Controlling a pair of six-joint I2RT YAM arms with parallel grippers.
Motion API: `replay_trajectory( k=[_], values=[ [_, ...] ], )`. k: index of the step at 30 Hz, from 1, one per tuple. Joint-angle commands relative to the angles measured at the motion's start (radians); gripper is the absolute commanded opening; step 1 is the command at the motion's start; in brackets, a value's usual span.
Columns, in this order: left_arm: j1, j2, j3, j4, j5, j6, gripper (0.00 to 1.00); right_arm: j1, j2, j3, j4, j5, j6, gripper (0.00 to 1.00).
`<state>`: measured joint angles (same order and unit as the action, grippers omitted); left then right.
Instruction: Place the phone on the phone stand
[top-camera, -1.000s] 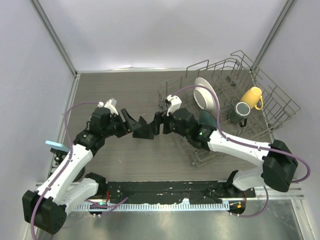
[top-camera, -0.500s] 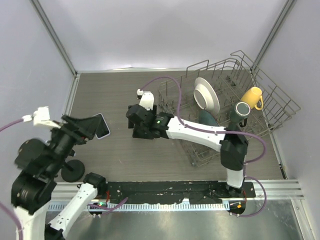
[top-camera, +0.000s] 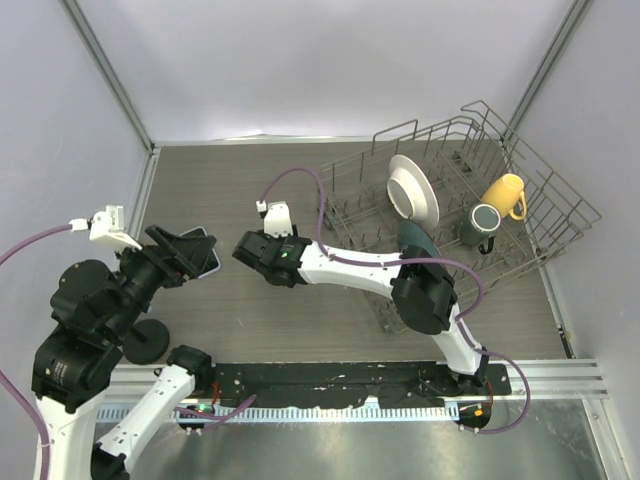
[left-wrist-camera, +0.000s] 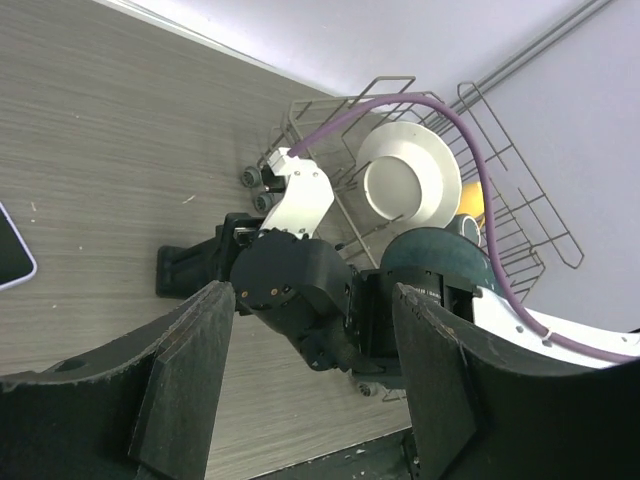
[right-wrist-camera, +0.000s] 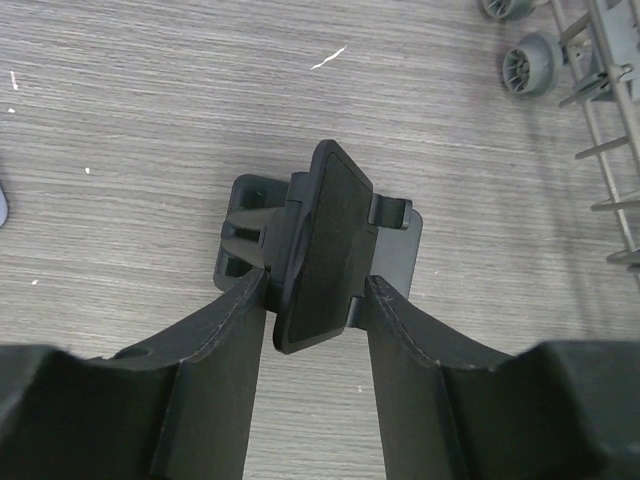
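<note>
The phone (top-camera: 208, 260), black screen with a light rim, lies flat on the table at the left; its corner shows at the left wrist view's edge (left-wrist-camera: 10, 258). My left gripper (top-camera: 188, 250) hangs open high above it, with nothing between its fingers (left-wrist-camera: 312, 295). A black round disc (top-camera: 145, 340), another object's base, sits near the left front; my left arm hides its post. My right gripper (top-camera: 255, 258) reaches left of centre and is still closing on the black folding phone stand (right-wrist-camera: 325, 235). Both its fingers (right-wrist-camera: 312, 290) touch that stand's sides.
A wire dish rack (top-camera: 560, 215) fills the right side, holding a white plate (top-camera: 412, 190), a dark teal plate (top-camera: 418, 240), a yellow mug (top-camera: 505, 195) and a dark green mug (top-camera: 483, 222). Its wheels (right-wrist-camera: 528, 65) stand close to my right gripper. Walls close the left and back.
My left arm left the table's middle and rose high at the left, uncovering the phone. My right arm stretched leftward and its jaws narrowed onto the folding stand.
</note>
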<state>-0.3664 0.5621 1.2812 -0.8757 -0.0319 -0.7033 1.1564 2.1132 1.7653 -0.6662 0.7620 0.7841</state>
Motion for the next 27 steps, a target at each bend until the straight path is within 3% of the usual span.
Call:
replay_trajectory(
  k=[1, 8, 13, 14, 18, 22, 27],
  values=[
    [0.0, -0.028, -0.005, 0.017, 0.01, 0.05, 0.68, 0.006, -0.016, 0.037, 0.005, 0.106, -0.087, 0.48],
    [-0.002, 0.007, 0.0, 0.029, 0.072, 0.067, 0.69, 0.019, -0.053, 0.017, 0.025, 0.079, -0.143, 0.52],
    [-0.002, 0.002, -0.003, 0.023, 0.089, 0.071, 0.69, 0.022, -0.11, -0.041, 0.086, 0.051, -0.158, 0.47],
    [-0.002, -0.001, -0.009, 0.032, 0.089, 0.071, 0.69, 0.022, -0.114, -0.052, 0.094, 0.049, -0.17, 0.35],
    [0.0, 0.002, -0.029, 0.044, 0.089, 0.073, 0.69, 0.022, -0.105, -0.059, 0.105, 0.062, -0.222, 0.22],
    [-0.002, 0.022, -0.016, 0.043, 0.107, 0.074, 0.69, 0.045, -0.107, -0.075, 0.177, 0.054, -0.351, 0.0],
    [0.0, 0.028, 0.044, 0.021, 0.09, 0.091, 0.69, 0.103, -0.14, -0.133, 0.337, 0.065, -0.625, 0.01]
  ],
)
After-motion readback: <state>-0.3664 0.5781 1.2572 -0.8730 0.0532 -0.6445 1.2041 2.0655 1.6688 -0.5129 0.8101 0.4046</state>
